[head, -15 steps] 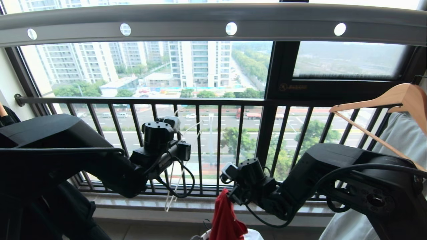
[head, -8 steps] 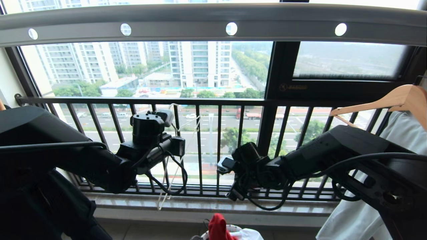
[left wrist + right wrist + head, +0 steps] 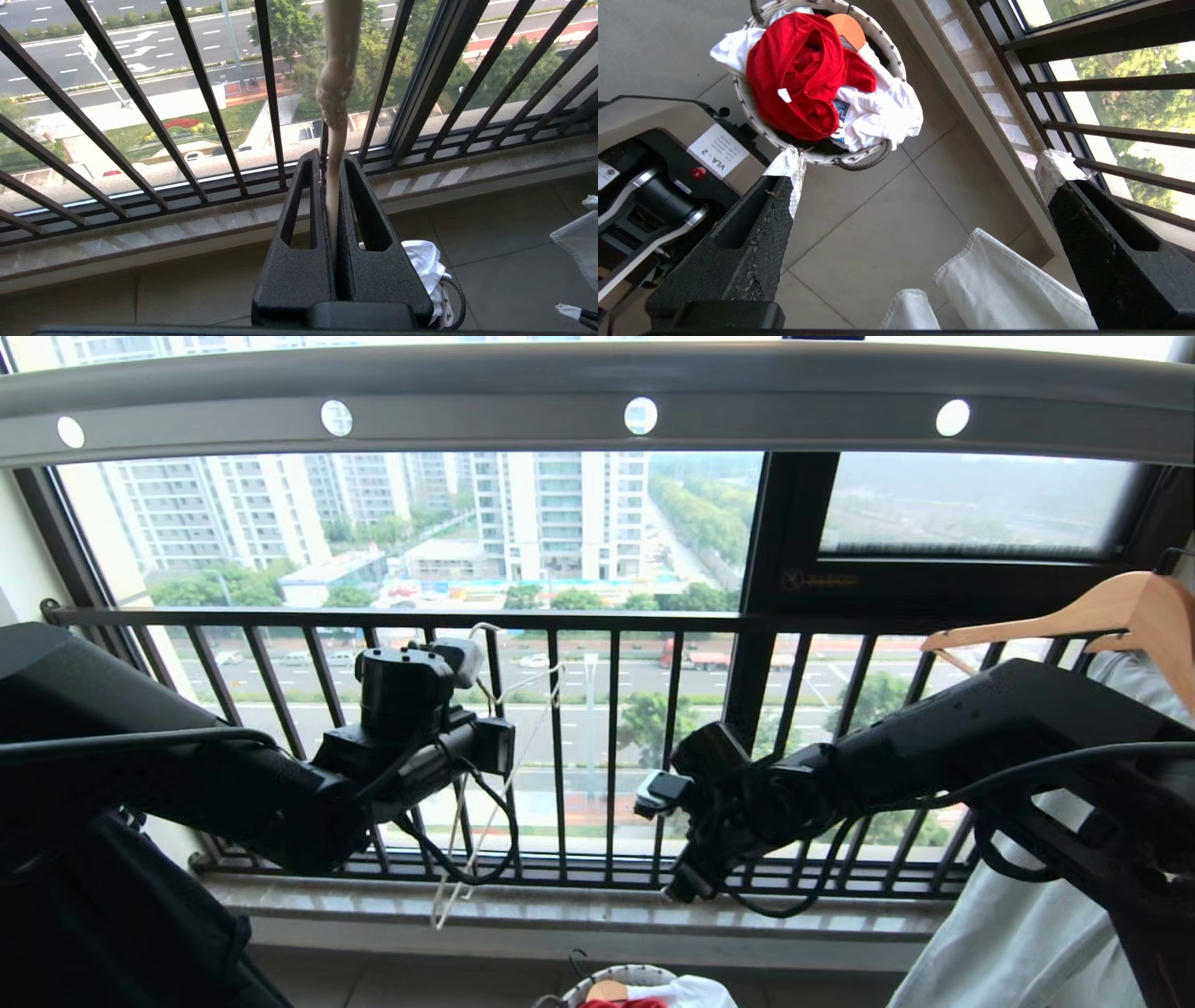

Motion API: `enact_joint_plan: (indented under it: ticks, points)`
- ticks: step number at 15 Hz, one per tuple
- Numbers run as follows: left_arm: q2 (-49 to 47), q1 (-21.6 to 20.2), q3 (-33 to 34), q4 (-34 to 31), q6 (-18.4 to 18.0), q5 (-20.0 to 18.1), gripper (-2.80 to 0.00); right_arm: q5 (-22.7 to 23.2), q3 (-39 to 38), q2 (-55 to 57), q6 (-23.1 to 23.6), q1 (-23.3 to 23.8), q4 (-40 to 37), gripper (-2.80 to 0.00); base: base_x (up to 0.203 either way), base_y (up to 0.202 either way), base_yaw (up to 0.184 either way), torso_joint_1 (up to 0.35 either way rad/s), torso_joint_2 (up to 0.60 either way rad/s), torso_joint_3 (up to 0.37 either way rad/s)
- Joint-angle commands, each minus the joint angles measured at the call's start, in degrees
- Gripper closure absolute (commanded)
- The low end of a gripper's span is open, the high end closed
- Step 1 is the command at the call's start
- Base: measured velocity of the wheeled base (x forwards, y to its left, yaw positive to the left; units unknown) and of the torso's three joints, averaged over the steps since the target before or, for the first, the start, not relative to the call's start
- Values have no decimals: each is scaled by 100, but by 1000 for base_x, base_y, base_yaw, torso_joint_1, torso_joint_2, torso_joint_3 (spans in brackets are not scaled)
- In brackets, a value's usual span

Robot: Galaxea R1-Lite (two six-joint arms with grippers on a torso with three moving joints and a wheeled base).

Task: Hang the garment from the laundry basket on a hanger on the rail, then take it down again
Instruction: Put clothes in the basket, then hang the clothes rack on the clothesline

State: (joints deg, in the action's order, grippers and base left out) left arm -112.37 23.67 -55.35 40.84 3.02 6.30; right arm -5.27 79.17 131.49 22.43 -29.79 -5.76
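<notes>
The red garment (image 3: pixel 798 74) lies crumpled on top of the laundry basket (image 3: pixel 887 51), which stands on the floor below the window; only a sliver of the garment (image 3: pixel 627 1002) shows in the head view. My right gripper (image 3: pixel 920 163) hangs open and empty above the floor tiles beside the basket, fingers pointing down (image 3: pixel 683 885). My left gripper (image 3: pixel 329 156) is shut on the cream-white hanger (image 3: pixel 332 186), held up before the window bars. The hanger's wire (image 3: pixel 485 784) dangles below the left wrist. The grey rail (image 3: pixel 597 401) spans the top, with nothing hanging in the stretch seen.
A light-wood hanger (image 3: pixel 1120 607) with a pale garment (image 3: pixel 1055 924) hangs at the right, its hems (image 3: pixel 1008 289) just under my right gripper. White clothes (image 3: pixel 882 112) share the basket. The black window railing (image 3: pixel 560 619) and stone sill (image 3: pixel 560 915) lie ahead; my base (image 3: pixel 654 186) is beside the basket.
The red garment, which hung by the right gripper, has dropped into the basket. The right arm has lifted and its wrist has turned. The left arm has raised the hanger slightly.
</notes>
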Motion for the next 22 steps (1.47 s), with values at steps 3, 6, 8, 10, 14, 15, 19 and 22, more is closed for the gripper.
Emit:
enact_joint_plan:
  ticks: [3,6,8,10,14,15,19,22]
  points:
    - [520,83,181,-795,-4,-172,0,-17,-1734,-821,-472,12,1128,0,0,0,0,0,0,0]
    - [872,448,490,-847,-6,-172,0,-257,-2780,-1833,-1149,-76,1533,0,0,0,0,0,0,0]
    - [1171,720,800,-949,-4,-144,0,-441,-3400,-2540,-1399,-107,1600,0,0,0,0,0,0,0]
    - [1363,819,1215,-956,75,-111,0,-609,-4046,-3361,-1547,-133,1624,0,0,0,0,0,0,0]
    - [2158,827,1913,-964,739,27,0,-1057,-5017,-5213,-1700,-152,1435,0,0,0,0,0,0,0]
    - [2432,832,2133,-973,751,27,0,-1228,-5152,-5753,-1713,-154,1232,0,0,0,0,0,0,0]
    - [3378,878,2527,-1276,754,20,0,-1846,-5248,-7838,-1730,-138,-92,0,0,0,0,0,0,0]
    - [4034,884,2379,-1861,606,101,0,-2095,-5340,-8753,-1835,122,-863,0,0,0,0,0,0,0]
